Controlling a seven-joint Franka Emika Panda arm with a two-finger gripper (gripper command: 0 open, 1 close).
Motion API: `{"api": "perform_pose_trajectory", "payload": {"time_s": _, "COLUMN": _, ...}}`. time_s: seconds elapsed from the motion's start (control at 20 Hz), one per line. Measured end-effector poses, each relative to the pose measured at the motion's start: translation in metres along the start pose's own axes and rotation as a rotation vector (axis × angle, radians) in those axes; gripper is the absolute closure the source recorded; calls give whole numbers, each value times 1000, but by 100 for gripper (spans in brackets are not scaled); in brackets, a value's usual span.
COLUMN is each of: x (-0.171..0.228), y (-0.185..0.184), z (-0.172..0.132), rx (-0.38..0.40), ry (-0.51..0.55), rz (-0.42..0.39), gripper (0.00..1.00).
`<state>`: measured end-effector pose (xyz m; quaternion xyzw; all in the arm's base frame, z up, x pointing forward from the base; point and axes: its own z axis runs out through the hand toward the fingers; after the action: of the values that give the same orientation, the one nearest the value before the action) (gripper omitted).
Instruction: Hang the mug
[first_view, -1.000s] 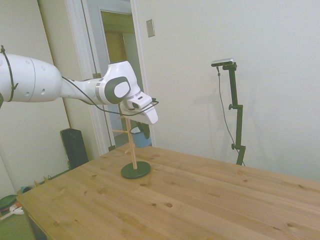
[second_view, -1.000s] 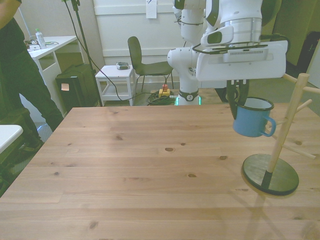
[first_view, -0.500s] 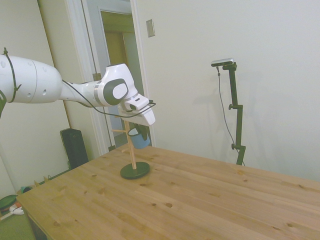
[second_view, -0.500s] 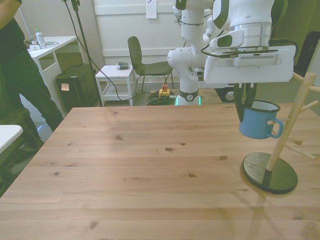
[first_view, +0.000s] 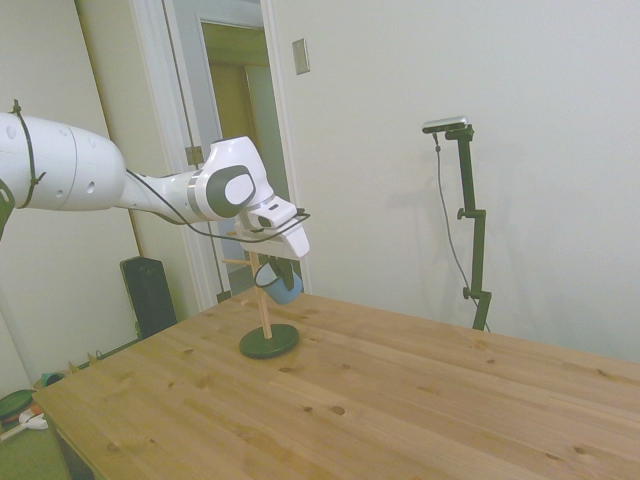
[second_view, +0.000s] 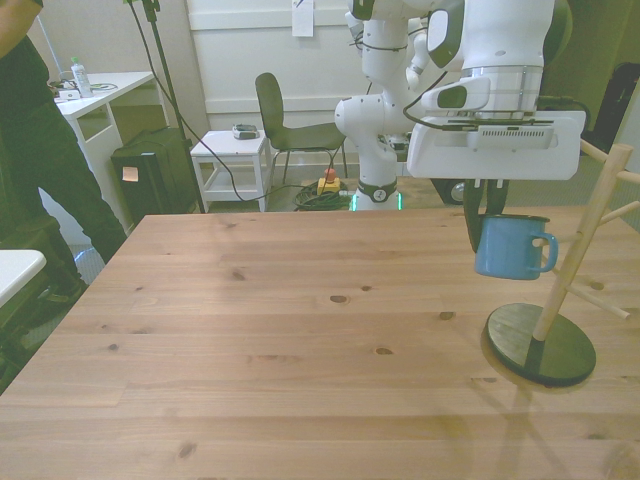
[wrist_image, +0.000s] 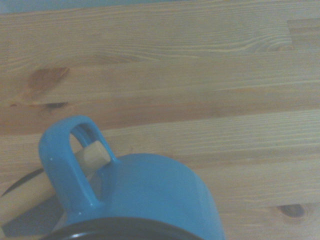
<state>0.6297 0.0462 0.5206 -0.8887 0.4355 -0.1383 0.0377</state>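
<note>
Front view, gripper (second_view: 485, 215) holding light-blue mug (second_view: 508, 248) by rim, loop handle toward wooden rack (second_view: 582, 248)

White robot arm (first_view: 110, 180) reaching in from the left, light-blue mug (first_view: 284, 288) hanging under its wrist, apparently touching the wooden peg stand (first_view: 266, 315) on the wooden table (first_view: 400, 400).

Even, soft indoor light; greenish cast; wrist view slightly blurred, perhaps defocused.
</note>
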Motion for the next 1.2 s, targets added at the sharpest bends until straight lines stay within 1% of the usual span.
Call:
{"api": "perform_pose_trajectory", "payload": {"time_s": 0.95, "x": -3, "y": 5, "z": -4, "rx": 1, "ry": 3, "rz": -1, "gripper": 0}}
{"api": "perform_pose_trajectory", "payload": {"time_s": 1.1, "x": -1, "y": 13, "z": -5, "rx": 4, "ry": 8, "rz": 8, "gripper": 0}}
{"api": "perform_pose_trajectory", "payload": {"time_s": 1.2, "x": 0, "y": 25, "z": -7, "rx": 4, "ry": 12, "rz": 19, "gripper": 0}}
